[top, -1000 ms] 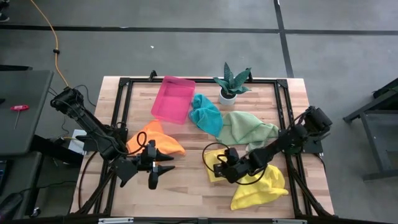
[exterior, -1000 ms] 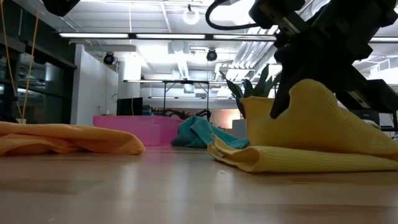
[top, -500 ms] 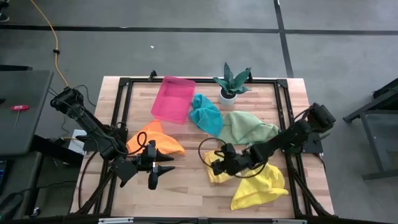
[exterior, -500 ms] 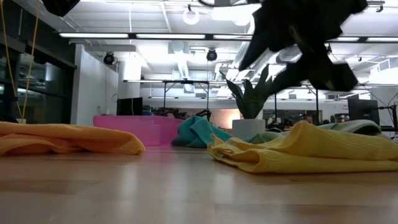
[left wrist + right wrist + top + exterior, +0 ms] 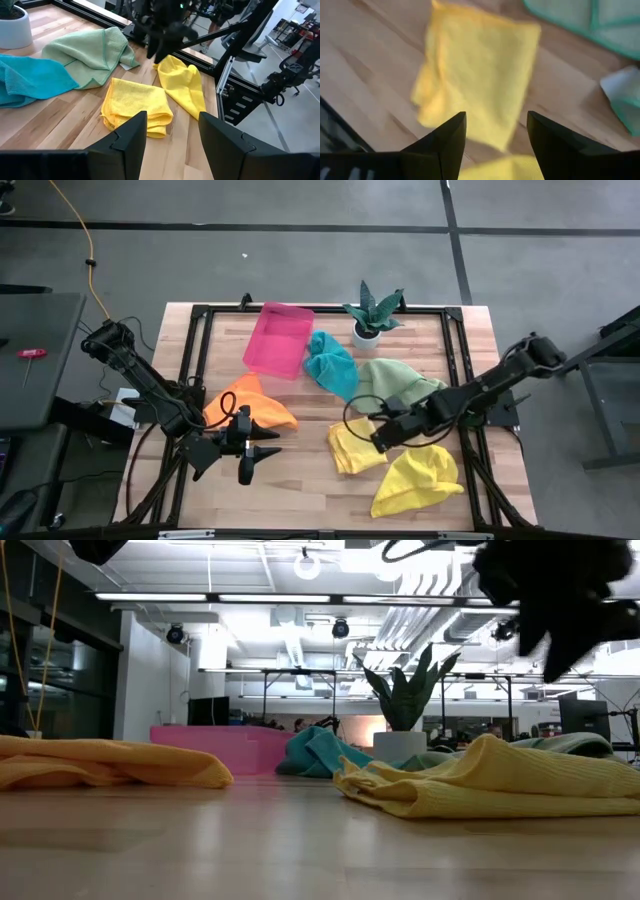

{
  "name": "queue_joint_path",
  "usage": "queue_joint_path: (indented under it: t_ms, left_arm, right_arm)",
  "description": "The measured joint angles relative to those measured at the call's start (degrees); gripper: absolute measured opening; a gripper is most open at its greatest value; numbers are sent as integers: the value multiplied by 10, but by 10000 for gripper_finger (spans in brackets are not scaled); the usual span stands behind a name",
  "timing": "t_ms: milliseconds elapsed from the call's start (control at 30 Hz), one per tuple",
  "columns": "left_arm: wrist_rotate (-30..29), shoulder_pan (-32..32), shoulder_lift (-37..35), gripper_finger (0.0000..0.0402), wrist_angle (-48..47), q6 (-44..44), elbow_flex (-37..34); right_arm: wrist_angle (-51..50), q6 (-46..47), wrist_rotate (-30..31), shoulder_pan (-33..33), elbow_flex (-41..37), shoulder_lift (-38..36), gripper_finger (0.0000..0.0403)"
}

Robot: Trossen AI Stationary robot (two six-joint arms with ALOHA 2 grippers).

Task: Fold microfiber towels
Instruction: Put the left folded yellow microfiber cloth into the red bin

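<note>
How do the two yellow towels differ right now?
The folded yellow towel lies as a compact, roughly square pad with stacked layers at its edge; the loose yellow towel lies crumpled in an irregular shape. The folded one sits nearer the table's middle, the loose one nearer the front right corner. The right gripper, jaws open, hangs beside the folded one, farther from the loose one. Both are the same yellow, and neither is held.

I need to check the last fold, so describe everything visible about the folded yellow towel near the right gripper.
The folded yellow towel is a soft, fuzzy cloth doubled into a rough square, its layered edges showing along one side. It lies flat on the wooden table, between the orange towel and the crumpled second yellow towel, which lies right beside it. The open right gripper hangs just above its edge, holding nothing.
</note>
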Motion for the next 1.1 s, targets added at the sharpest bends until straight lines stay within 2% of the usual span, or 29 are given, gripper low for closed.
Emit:
queue_joint_path:
  t_ms: [200, 567, 833, 1000, 1100]
  left_arm:
    - [0, 1, 0, 167, 2, 0, 0]
    - [0, 1, 0, 167, 11, 0, 0]
    - [3, 1, 0, 167, 16, 0, 0]
    - [4, 1, 0, 167, 15, 0, 0]
    - [4, 1, 0, 167, 14, 6, 0]
  right_arm:
    - [-5, -23, -8, 13, 0, 52, 201]
    - [66, -48, -41, -34, -1, 150, 201]
    - [84, -18, -79, -44, -1, 181, 201]
    - [118, 2, -78, -44, -1, 184, 200]
    - [110, 6, -69, -44, -1, 184, 186]
